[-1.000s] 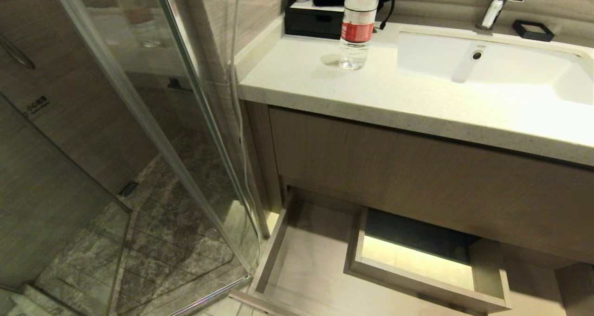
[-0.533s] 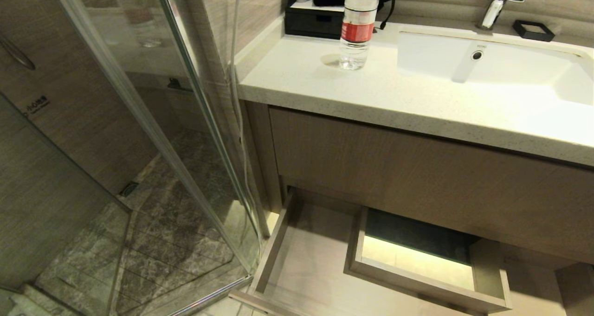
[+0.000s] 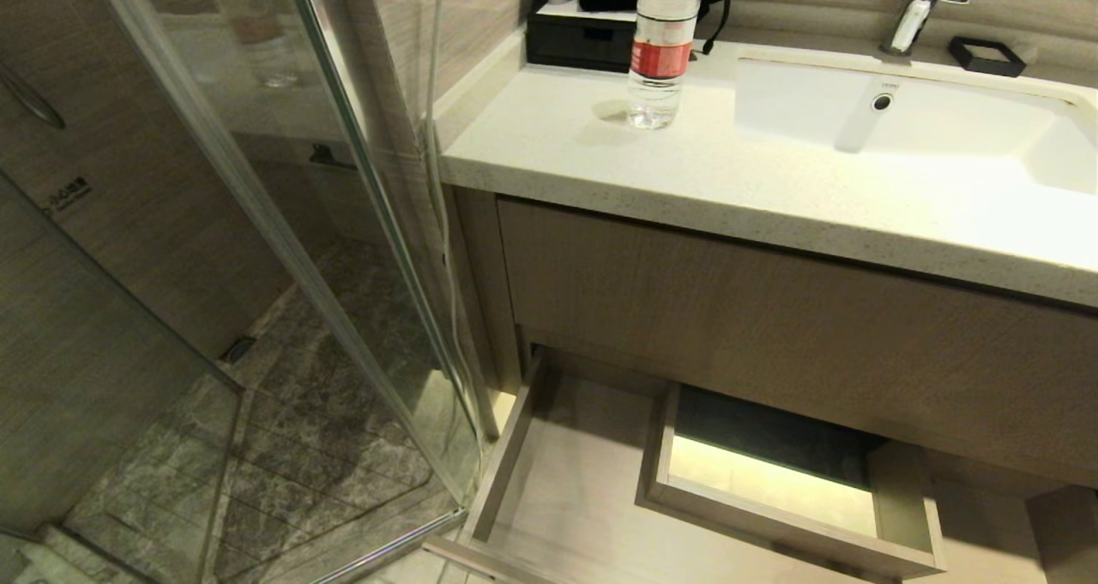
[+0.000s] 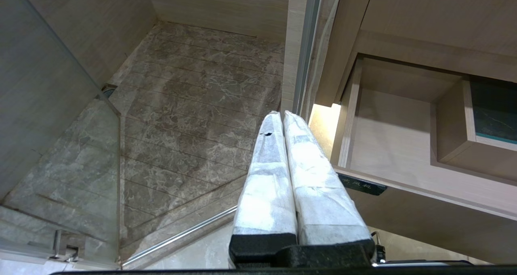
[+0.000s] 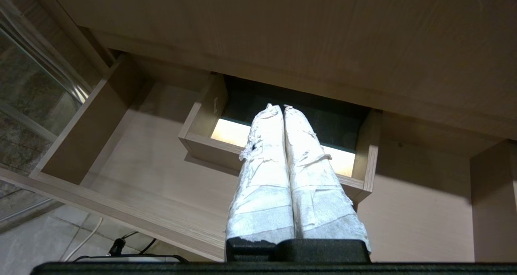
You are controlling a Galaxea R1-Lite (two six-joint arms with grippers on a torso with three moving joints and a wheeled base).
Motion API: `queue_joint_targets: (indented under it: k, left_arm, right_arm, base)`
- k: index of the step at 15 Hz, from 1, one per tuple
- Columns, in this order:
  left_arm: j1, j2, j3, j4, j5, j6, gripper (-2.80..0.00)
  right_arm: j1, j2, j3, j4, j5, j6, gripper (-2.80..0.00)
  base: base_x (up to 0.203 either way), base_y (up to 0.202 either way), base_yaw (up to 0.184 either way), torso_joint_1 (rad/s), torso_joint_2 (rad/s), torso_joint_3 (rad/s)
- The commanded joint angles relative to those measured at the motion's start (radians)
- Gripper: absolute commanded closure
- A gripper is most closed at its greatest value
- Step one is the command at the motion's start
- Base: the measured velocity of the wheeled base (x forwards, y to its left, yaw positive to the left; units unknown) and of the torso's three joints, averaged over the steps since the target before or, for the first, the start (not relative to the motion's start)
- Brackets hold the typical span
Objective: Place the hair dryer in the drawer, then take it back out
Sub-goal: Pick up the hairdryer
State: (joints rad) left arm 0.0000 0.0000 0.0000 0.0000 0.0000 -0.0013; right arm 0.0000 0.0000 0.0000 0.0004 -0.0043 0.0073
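Observation:
The drawer (image 3: 558,490) under the vanity stands pulled out, light wood grain, with a boxed cutout (image 3: 776,528) in its middle. What shows of its floor is bare. The hair dryer is on top of the black box on the countertop. My left gripper (image 4: 281,114) is shut and empty, hanging over the floor just off the drawer's left front corner (image 4: 343,162), near the small dark label (image 4: 361,185). My right gripper (image 5: 281,107) is shut and empty, pointing over the drawer (image 5: 153,162) toward the cutout (image 5: 210,147). Neither gripper shows in the head view.
A glass shower door (image 3: 283,224) stands close to the drawer's left side. On the countertop (image 3: 686,181) are a water bottle (image 3: 660,48), a black box (image 3: 579,39) and the sink (image 3: 1064,164) with its faucet (image 3: 913,14). Cables (image 5: 117,244) lie on the floor below the drawer front.

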Motion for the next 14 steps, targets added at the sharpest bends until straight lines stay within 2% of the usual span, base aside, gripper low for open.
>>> queue_joint_targets:
  k: [1,9,14]
  left_arm:
    - [0.000,0.000,0.000,0.000,0.001,0.000,0.00]
    - [0.000,0.000,0.000,0.000,0.000,0.000,0.00]
    - [0.000,0.000,0.000,0.000,0.000,0.000,0.00]
  right_arm:
    - [0.000,0.002,0.002,0.000,0.000,0.000,0.00]
    - [0.000,0.002,0.002,0.000,0.000,0.000,0.00]
    - [0.000,0.002,0.002,0.003,0.000,0.000,0.00]
  base:
    - [0.000,0.000,0.000,0.000,0.00,0.000]
    - [0.000,0.000,0.000,0.000,0.00,0.000]
    - [0.002,-0.004,0.144,0.004,0.00,0.000]
